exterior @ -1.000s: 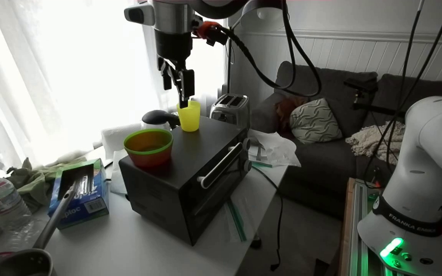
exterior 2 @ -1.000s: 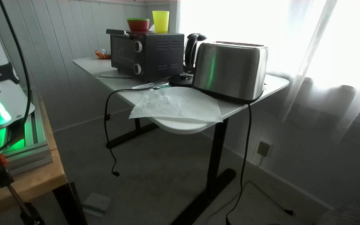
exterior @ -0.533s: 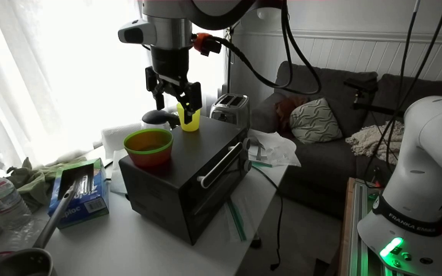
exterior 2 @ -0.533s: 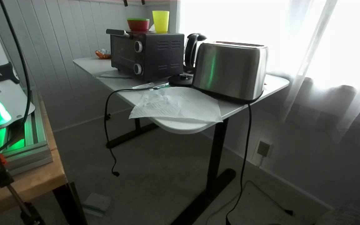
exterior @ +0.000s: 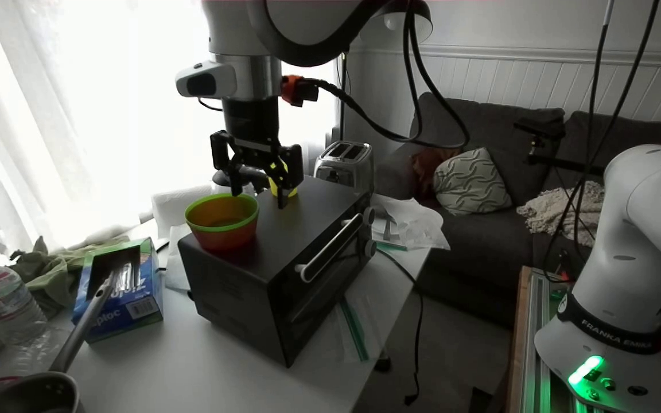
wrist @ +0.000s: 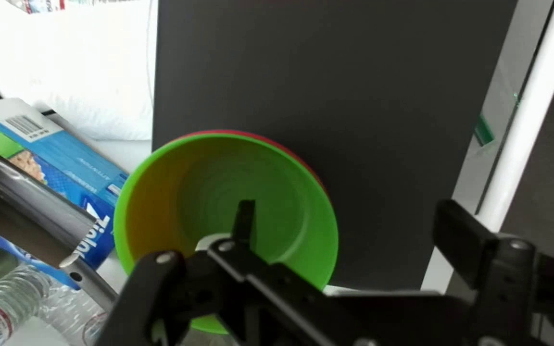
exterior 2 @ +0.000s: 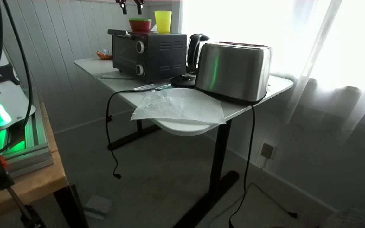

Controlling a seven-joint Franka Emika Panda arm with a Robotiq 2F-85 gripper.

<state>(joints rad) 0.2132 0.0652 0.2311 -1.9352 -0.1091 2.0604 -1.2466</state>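
My gripper (exterior: 259,197) is open and empty, pointing down above the black toaster oven (exterior: 302,212). A green-rimmed bowl (exterior: 221,213) sits nested in a red bowl (exterior: 228,242) on the oven's near end. In the wrist view one fingertip overlaps the green bowl (wrist: 238,187) and the other lies toward the oven's white handle, with the jaws (wrist: 347,211) wide apart. In an exterior view the fingertips (exterior 2: 132,11) hang above the red bowl (exterior 2: 140,26), apart from it. A yellow cup (exterior 2: 163,22) stands upright on the oven; the gripper partly hides it in an exterior view.
A steel toaster (exterior 2: 233,72) and a kettle with black handle (exterior 2: 194,50) stand behind the oven. A Ziploc box (exterior: 124,292), a water bottle (exterior: 15,304) and a pan (exterior: 32,393) are on the table. A paper sheet (exterior 2: 179,106) and a cord lie at the table's edge.
My gripper has come down and turned, so its spread jaws now face an exterior view. Its fingertips have come into sight above the bowls. Bowls, cup and oven have not moved.
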